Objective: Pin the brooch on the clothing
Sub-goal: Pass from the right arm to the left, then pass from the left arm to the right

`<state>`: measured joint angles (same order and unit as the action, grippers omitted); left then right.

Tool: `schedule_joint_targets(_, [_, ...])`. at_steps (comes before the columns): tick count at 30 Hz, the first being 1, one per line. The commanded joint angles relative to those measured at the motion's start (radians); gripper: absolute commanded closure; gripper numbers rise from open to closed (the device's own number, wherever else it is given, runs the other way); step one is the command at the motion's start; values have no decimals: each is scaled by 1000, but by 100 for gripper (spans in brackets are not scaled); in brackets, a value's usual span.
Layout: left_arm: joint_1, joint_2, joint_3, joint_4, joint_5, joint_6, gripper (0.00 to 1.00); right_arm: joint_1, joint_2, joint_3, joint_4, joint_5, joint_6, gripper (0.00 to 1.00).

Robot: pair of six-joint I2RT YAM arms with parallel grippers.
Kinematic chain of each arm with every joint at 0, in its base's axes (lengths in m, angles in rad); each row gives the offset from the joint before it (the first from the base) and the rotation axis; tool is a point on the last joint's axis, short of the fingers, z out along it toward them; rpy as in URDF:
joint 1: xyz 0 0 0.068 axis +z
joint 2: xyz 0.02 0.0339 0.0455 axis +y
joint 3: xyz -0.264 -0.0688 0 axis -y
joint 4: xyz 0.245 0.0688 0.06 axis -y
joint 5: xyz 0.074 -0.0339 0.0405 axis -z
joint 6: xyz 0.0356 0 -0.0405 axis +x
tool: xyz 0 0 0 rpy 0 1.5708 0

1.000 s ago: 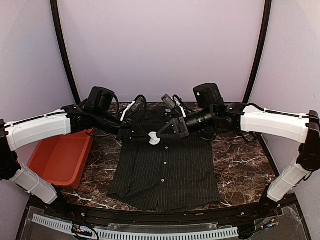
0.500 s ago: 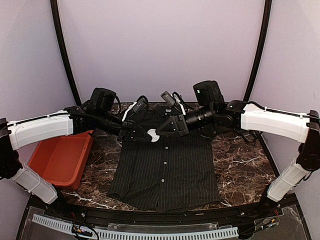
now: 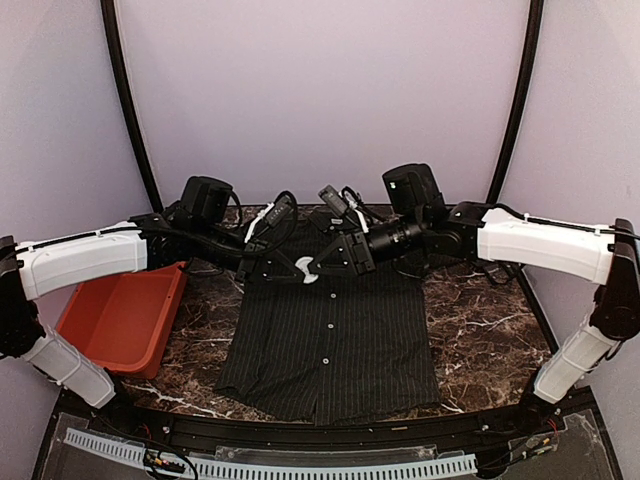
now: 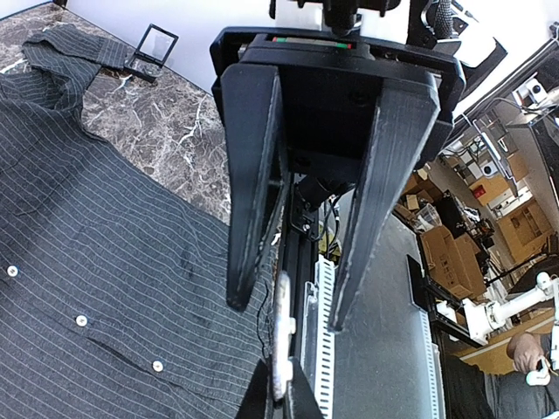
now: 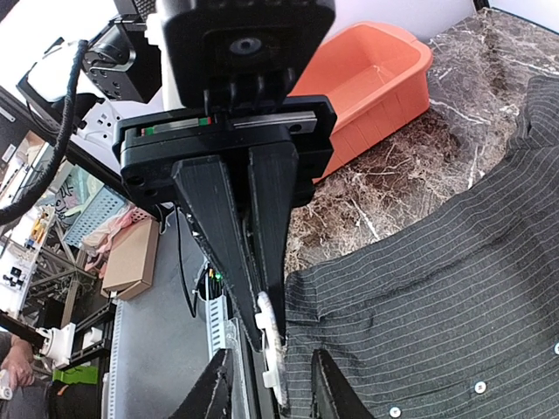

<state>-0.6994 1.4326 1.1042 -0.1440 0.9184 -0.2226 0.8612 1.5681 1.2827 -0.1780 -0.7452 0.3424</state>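
Note:
The clothing (image 3: 330, 340) is a dark pinstriped shirt with white buttons, spread flat on the marble table (image 3: 480, 330). Above its upper part the two grippers meet tip to tip. A small white brooch (image 3: 305, 268) hangs between them, clear of the cloth. My left gripper (image 3: 297, 268) is shut on the brooch (image 5: 271, 336), which shows edge-on in the left wrist view (image 4: 282, 336). My right gripper (image 3: 316, 267) is open, with a finger (image 5: 214, 384) on each side of the brooch and a gap to it. The shirt (image 4: 87, 244) lies below.
An orange bin (image 3: 120, 315) stands at the table's left, beside the shirt's sleeve. A small black frame stand (image 4: 150, 51) sits at the table's far edge. A black rail with a white slotted duct (image 3: 300, 465) runs along the front edge.
My left gripper has shut on the brooch. My right gripper, shut on it a second ago, has opened. My right gripper drifted slightly left.

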Motion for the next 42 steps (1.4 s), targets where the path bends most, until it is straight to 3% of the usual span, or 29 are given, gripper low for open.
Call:
schedule_joint_targets(1, [0, -5, -22, 28, -5, -9, 99, 9, 19, 3, 48, -27, 7, 70])
schedule_joint_targets(11, [0, -8, -22, 24, -14, -8, 99, 8, 6, 1, 66, -22, 9, 83])
schedule_joint_targets(19, [0, -6, -20, 19, -16, -5, 99, 6, -12, -11, 63, -19, 3, 86])
schedule_joint_targets(42, [0, 29, 10, -56, -2, 20, 99, -17, -7, 26, -85, -19, -68, 86])
